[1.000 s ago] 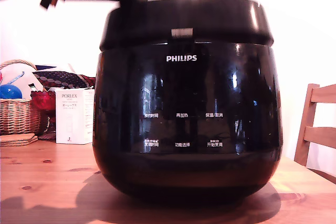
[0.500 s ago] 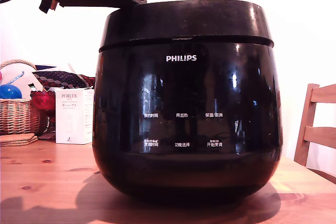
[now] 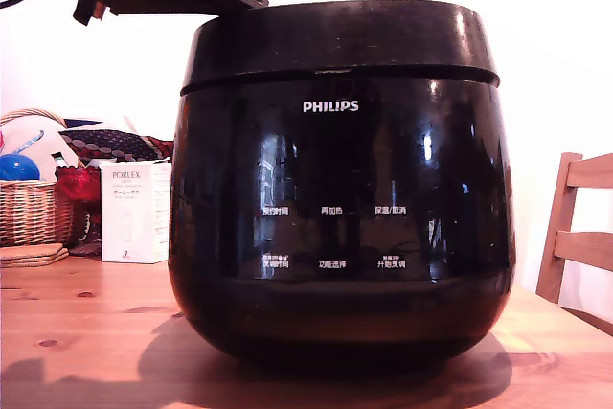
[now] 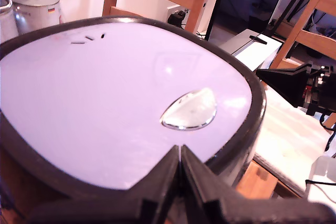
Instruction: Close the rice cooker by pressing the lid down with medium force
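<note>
The rice cooker (image 3: 340, 189) is seen standing on the wooden table (image 3: 77, 332), filling the middle of the exterior view, with the lid (image 3: 340, 40) lying down flat on its body and only a thin seam left between them. The gripper (image 4: 180, 157) is held down on the lid's near edge, its two black fingers pressed together with no gap and nothing pinched between them. In the wrist view the lid's top is shown as a pale glossy surface with a small oval window (image 4: 189, 109) just beyond the fingertips.

Whether the latch has caught cannot be told from these pictures. If it has not, the lid could be sprung open again once the pressure is taken off. If more force is applied at the near edge, well off the lid's centre, the closed fingertips could be slid across the glossy top, or the whole cooker could be tipped or pushed along the table toward the white Porlex box (image 3: 136, 213) and wicker basket (image 3: 34, 208) beside it.

Against the picture from a second ago, the lid is seen lower: the light gap and the pale latch tab above the PHILIPS logo (image 3: 331, 106) are gone, and the blur is no longer present. Since half a second ago almost nothing is changed.
</note>
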